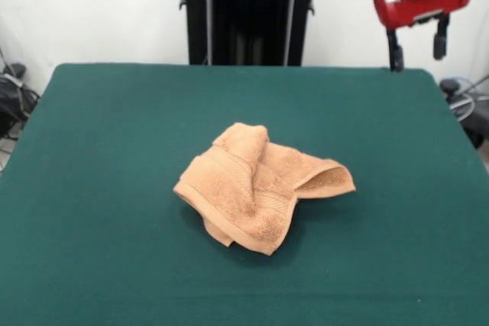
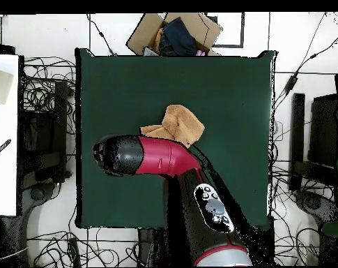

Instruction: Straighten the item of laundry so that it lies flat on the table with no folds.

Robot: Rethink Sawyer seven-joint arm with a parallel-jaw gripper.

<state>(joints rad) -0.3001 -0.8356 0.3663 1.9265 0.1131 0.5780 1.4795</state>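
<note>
The small peach-orange terry towel [image 1: 263,186] lay crumpled near the middle of the dark green felt worktop [image 1: 99,188], layers folded over. The claw [image 1: 418,43] hung raised, well apart; its fingers' state was unclear. Pinching several layers together could worsen the folds.

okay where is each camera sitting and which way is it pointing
Front view: sits across the table, facing the robot; shows the crumpled towel mid-table and the gripper raised at upper right.
Overhead view: sits above, looking straight down; the red and black arm reaches over the table, partly covering the towel.
Shared: towel, table and arm.
</note>
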